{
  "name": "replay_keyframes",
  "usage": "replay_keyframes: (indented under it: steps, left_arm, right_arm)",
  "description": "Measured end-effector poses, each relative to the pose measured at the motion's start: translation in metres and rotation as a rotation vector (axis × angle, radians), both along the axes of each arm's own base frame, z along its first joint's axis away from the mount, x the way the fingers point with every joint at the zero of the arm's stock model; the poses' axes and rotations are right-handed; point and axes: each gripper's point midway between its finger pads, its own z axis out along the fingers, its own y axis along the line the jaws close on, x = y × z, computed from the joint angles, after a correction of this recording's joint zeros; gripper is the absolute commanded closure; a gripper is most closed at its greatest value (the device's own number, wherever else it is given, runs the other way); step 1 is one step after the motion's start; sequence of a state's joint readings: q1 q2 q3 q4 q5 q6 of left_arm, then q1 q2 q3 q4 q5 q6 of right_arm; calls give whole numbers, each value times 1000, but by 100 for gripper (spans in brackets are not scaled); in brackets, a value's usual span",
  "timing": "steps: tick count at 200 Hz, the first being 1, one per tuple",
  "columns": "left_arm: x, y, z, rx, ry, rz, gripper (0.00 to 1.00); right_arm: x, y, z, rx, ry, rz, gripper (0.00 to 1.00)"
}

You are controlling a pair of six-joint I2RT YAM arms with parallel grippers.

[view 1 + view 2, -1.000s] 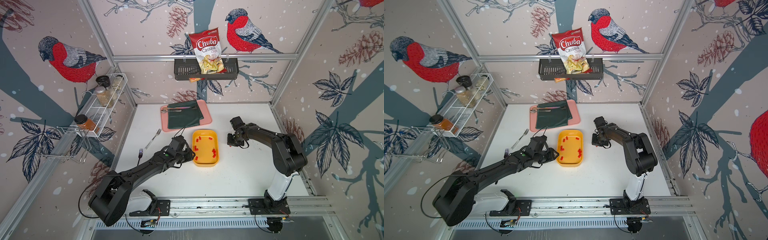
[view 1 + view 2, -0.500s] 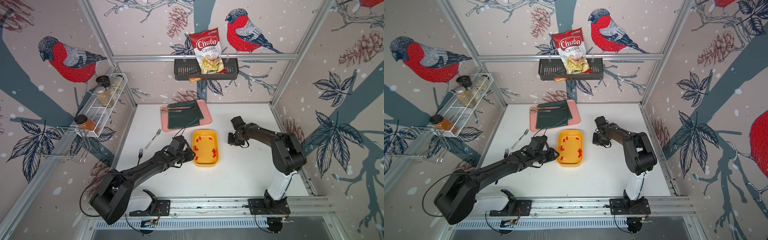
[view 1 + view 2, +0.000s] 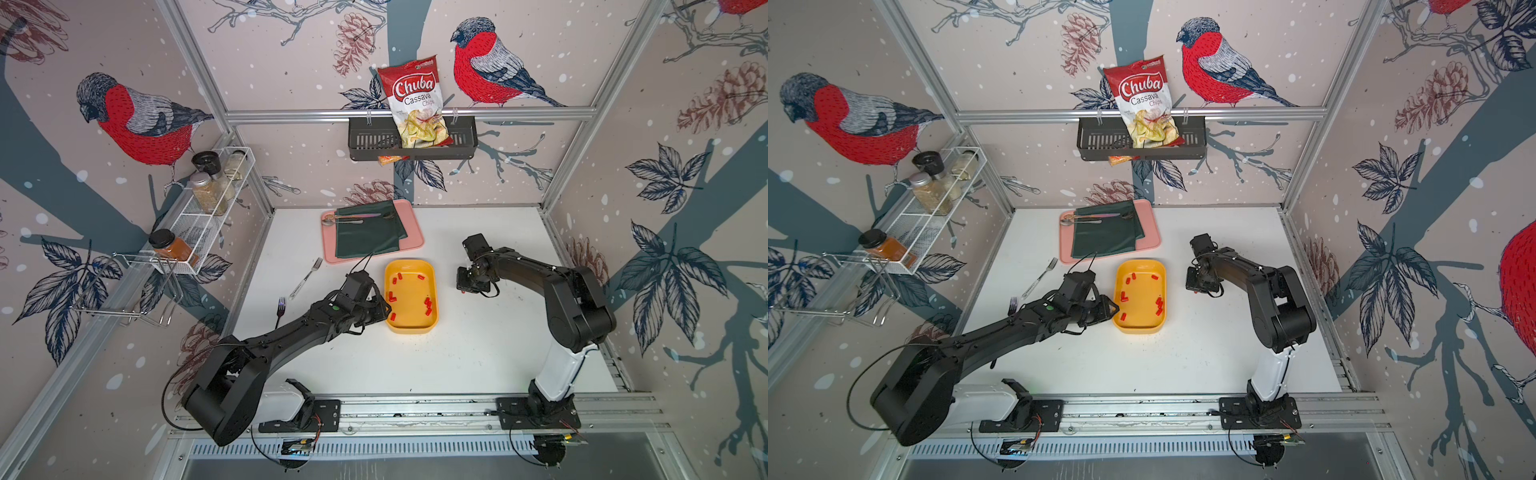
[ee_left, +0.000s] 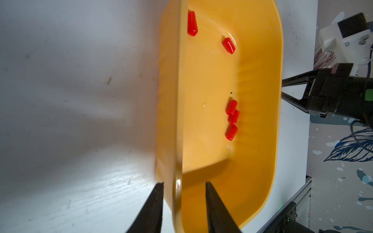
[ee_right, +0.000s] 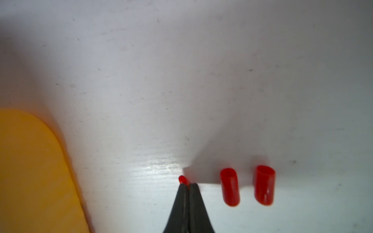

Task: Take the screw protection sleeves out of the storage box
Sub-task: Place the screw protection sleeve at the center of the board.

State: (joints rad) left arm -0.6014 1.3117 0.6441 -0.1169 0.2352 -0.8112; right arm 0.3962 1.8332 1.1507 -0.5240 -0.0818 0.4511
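Black fingertips of the right gripper are pressed together on a red sleeve, low over the white table. Two sleeves lie just beside them. On the left gripper, the jaws straddle one wall of the storage box; whether they pinch it is unclear. Other screw protection sleeves lie inside the box, near mid-frame in both top views.

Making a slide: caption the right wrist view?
Right gripper pinching a red cap beside two caps lying on the table, yellow box nearby.
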Motion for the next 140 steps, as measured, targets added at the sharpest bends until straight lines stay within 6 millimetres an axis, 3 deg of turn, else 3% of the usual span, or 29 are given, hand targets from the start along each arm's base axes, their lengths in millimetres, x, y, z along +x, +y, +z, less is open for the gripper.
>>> replay_keyframes:
  steps: [75,115,140]
  left_arm:
    - [1,0,-1,2,2,0,63]
    - [1,0,0,1,1,0,62]
    - [1,0,0,1,1,0,62]
  right_arm:
    - [3,-2,6,4,-1,-26,61]
    - [20,9,50,33,-106,-13,55]
    - [21,47,86,48,-189,110,53]
